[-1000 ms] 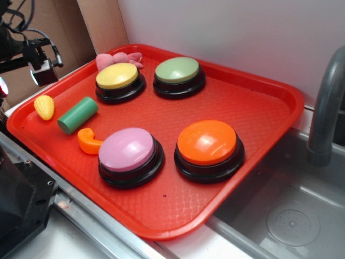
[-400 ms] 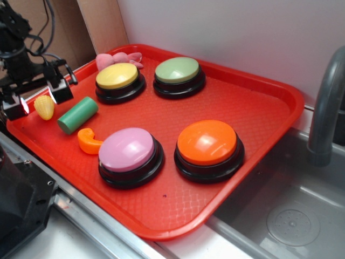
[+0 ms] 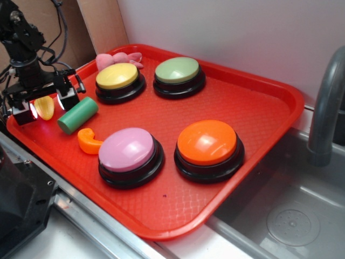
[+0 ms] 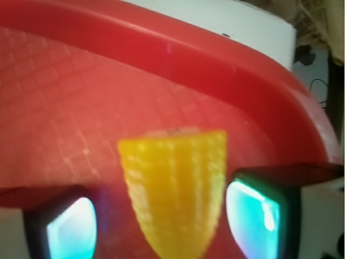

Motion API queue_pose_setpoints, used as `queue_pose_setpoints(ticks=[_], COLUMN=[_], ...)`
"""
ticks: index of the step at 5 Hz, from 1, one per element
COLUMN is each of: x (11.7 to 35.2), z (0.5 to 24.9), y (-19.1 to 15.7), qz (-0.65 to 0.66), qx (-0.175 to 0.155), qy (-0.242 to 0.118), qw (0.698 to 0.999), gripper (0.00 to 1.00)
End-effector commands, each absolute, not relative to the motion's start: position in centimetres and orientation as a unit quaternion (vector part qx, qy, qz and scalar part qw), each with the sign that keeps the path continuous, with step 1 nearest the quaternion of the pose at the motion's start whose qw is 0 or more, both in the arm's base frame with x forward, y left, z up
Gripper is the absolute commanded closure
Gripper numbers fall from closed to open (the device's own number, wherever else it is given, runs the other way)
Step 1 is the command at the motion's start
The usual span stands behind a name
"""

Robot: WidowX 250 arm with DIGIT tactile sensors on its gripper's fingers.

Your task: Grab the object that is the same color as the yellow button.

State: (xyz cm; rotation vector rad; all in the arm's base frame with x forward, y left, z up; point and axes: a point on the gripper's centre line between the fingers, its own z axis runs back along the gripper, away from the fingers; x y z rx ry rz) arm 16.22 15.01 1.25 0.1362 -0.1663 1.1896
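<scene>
Ext view: your gripper [image 3: 44, 106] was low at tray [image 3: 259, 86] left corner, fingers wide, one each side of corn cob [image 3: 45, 107].
Corn loc: on tray, just left of green cylinder [image 3: 78, 114]; yellow button [image 3: 119, 81] near, behind it.
Wrist view: corn cob [image 4: 175, 189] sat btwn your fingertips [image 4: 70, 224], gaps both sides, no contact seen.
Progress: approach looked done, I'd judge; you hadn't closed or lifted yet.

Bumpy plastic corn [image 4: 175, 191], textured plastic tray [image 3: 259, 102]
</scene>
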Motion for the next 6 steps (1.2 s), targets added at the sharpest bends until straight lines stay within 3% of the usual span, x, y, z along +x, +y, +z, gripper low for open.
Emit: queue_pose_setpoints(ticks=[1,2,3,4,5,6], x=[15.5,15.5,16.2,17.4,18.5,19.4], z=[2.6,3.5,6.6,10.8,14.6,16.8], y=[15.6,15.4,14.5,12.0,8.3,5.1], qz=[0.544,0.527,0.486,0.416,0.342,0.272], qx=[0.064,0.059,0.060,0.023,0.013,-0.010], qy=[-0.105,-0.109,-0.111,-0.115,-0.108,-0.092], qw=[0.830,0.841,0.865,0.901,0.934,0.958], gripper=[1.00,1.00,1.00,1.00,1.00,1.00])
